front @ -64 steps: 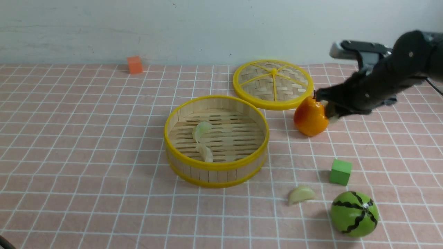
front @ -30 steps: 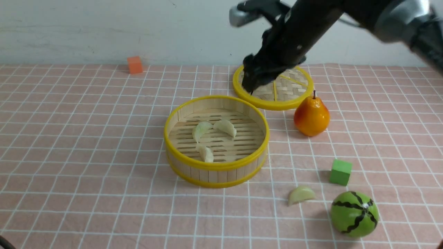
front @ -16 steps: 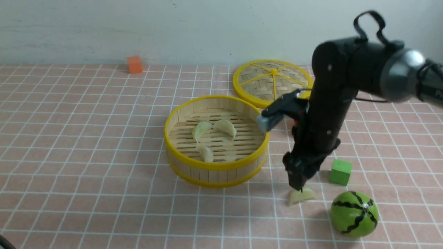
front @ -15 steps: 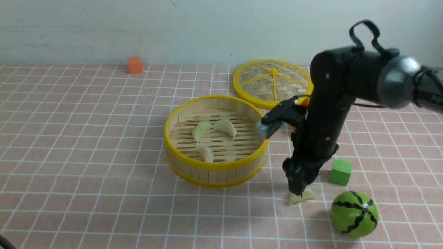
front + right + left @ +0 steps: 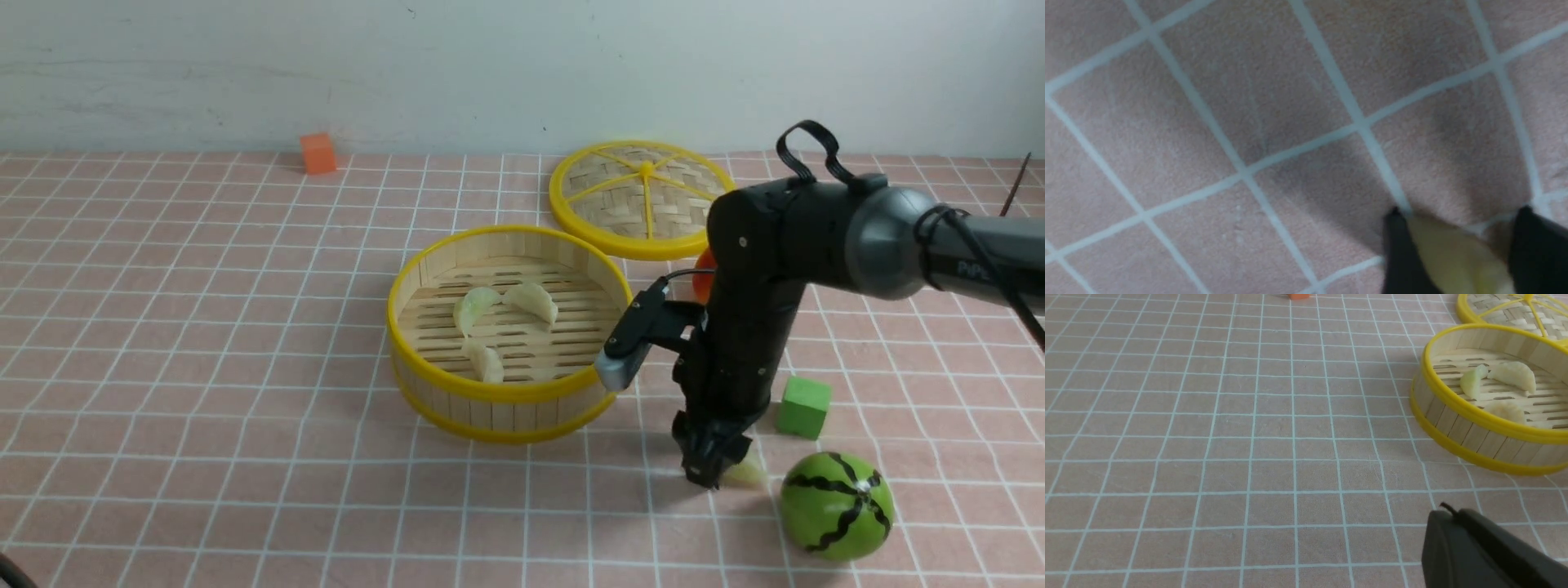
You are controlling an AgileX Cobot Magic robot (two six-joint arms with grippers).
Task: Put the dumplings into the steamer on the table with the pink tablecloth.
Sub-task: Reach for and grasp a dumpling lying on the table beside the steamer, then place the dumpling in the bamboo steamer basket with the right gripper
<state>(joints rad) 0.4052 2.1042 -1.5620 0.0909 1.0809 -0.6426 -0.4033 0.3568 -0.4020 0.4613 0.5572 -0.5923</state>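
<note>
On the pink tablecloth stands the steamer, its yellow rim also showing in the left wrist view. Three dumplings lie on its slats. A fourth dumpling rests on the cloth to the steamer's front right. My right gripper points straight down on it. In the right wrist view the dumpling fills the space between the two black fingers of that gripper. My left gripper is shut and empty, high over the cloth left of the steamer.
The woven lid lies behind the steamer. An orange pear is mostly hidden behind my right arm. A green cube and a striped green melon sit close to the right gripper. An orange cube sits far back left.
My right arm swung from over the steamer, where it left a third dumpling, down onto the lone dumpling. Its jaws began to close around it, and the dumpling shifted slightly right.
</note>
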